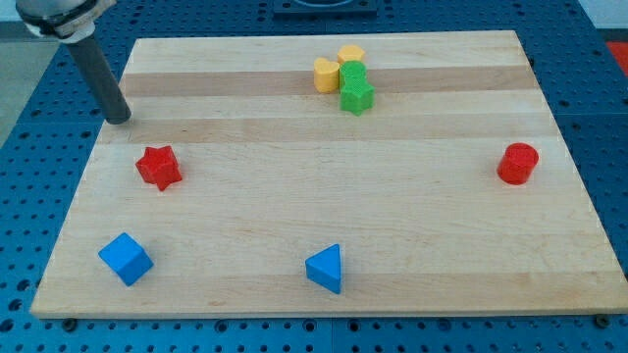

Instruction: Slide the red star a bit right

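Note:
The red star (158, 167) lies on the wooden board (324, 226) at the view's left, about mid-height. My tip (119, 119) rests on the board above and a little left of the star, with a clear gap between them. The dark rod rises from the tip toward the view's top left corner.
A blue cube (126, 259) sits at the bottom left and a blue triangular block (326, 268) at the bottom middle. A red cylinder (517, 163) stands at the right. At the top middle, two yellow blocks (327, 74) (351, 55) and two green blocks (356, 95) (353, 73) cluster together.

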Action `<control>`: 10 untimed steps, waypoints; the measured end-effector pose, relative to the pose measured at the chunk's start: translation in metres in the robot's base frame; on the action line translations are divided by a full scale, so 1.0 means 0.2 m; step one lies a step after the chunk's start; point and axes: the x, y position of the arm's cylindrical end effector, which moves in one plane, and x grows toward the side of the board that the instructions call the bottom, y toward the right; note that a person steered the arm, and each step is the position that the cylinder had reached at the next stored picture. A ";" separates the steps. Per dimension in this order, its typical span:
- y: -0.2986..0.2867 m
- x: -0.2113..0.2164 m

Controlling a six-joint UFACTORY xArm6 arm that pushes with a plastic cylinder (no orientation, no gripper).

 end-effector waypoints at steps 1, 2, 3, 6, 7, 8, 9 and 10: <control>0.07 0.17; 0.13 0.22; 0.17 0.23; 0.21 0.33; 0.38 0.33; 0.63 0.31; 0.69 0.31; 0.59 0.28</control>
